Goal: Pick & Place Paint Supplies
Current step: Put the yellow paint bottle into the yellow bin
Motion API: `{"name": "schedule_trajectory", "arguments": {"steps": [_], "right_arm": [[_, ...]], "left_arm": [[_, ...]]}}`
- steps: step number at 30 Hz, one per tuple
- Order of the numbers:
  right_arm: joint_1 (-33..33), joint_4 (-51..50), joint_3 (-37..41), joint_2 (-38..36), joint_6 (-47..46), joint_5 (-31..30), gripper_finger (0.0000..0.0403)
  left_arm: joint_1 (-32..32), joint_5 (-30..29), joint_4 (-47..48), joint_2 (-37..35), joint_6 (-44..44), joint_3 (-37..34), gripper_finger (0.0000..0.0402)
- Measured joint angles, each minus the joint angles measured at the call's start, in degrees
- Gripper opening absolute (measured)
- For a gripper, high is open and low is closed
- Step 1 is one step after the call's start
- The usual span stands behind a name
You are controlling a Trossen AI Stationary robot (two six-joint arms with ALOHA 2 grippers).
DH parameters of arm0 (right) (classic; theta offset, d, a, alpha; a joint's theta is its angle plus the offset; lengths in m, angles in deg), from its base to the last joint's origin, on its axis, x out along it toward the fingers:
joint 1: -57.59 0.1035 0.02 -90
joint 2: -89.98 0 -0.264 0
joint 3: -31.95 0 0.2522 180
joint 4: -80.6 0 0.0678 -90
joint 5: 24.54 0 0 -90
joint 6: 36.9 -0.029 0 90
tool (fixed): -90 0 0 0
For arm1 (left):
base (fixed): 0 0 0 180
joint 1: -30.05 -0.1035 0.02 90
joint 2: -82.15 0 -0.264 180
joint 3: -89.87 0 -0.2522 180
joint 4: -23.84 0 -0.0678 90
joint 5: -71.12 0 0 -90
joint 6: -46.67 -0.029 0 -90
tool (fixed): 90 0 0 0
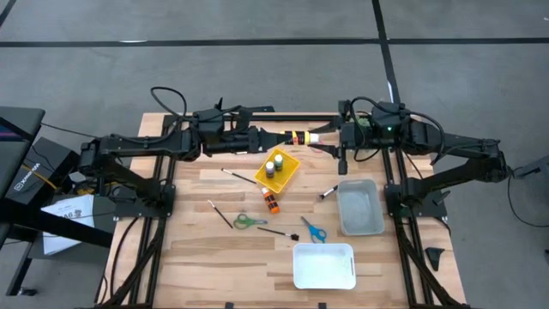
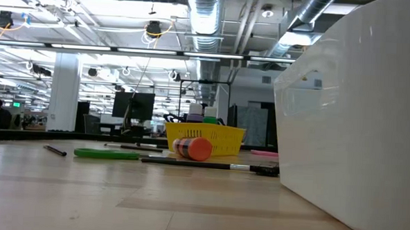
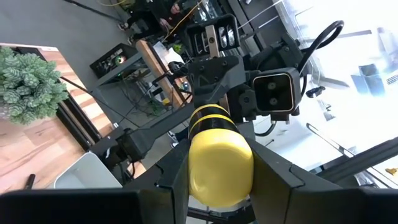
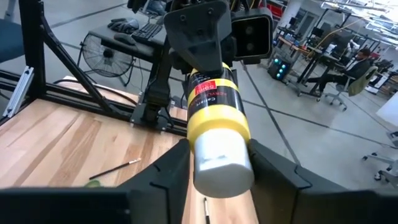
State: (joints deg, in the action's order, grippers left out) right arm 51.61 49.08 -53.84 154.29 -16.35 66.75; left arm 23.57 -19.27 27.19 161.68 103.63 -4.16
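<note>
1. Left gripper (image 1: 276, 137) clamps the base of a yellow paint bottle (image 1: 297, 136), held level above the table's (image 1: 206, 257) far edge.
2. Small, rigid and probably slick; grip the cylindrical body squarely.
3. Right gripper (image 1: 324, 137) has partly open fingers around the white-capped end; actual contact unclear.

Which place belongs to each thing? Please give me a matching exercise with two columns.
Things:
1. yellow paint bottle
2. orange paint bottle
3. green and purple paint bottles
4. blue scissors

Places:
A. lying on the table, just beside the yellow basket
B. flat on the table, between the grey tray and the white tray
C. in the air, between the left gripper and the right gripper
D. standing inside the yellow basket

Pairs: 1-C, 2-A, 3-D, 4-B
</note>
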Motion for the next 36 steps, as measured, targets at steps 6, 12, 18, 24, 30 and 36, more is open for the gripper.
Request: {"name": "schedule_trajectory", "arguments": {"steps": [6,12,18,24,30,36], "right_arm": [[1.3,-0.9,0.0,0.0,-0.2,-0.1,0.0110],[1.8,-2.9,0.0,0.0,-3.6,0.0,0.0110],[1.4,-18.0,-6.6,-0.2,-5.1,0.2,0.0110],[0.9,-36.2,-17.5,2.8,-7.8,0.3,0.0110],[0.2,-52.7,-31.9,12.7,-7.8,0.3,0.0110],[-1.0,-68.2,-49.1,29.5,-2.7,0.2,0.0110]], "left_arm": [[0.0,1.3,2.3,-0.1,-5.2,0.1,0.0157],[0.0,1.2,4.1,0.0,-12.8,0.1,0.0223],[0.0,0.1,11.6,-2.2,-31.3,0.0,0.0239],[0.0,-5.0,19.2,-6.5,-47.1,0.0,0.0232],[0.0,-15.1,27.4,-12.4,-54.7,0.0,0.0230],[0.0,-20.8,34.4,-17.2,-55.7,0.0,0.0226]]}}
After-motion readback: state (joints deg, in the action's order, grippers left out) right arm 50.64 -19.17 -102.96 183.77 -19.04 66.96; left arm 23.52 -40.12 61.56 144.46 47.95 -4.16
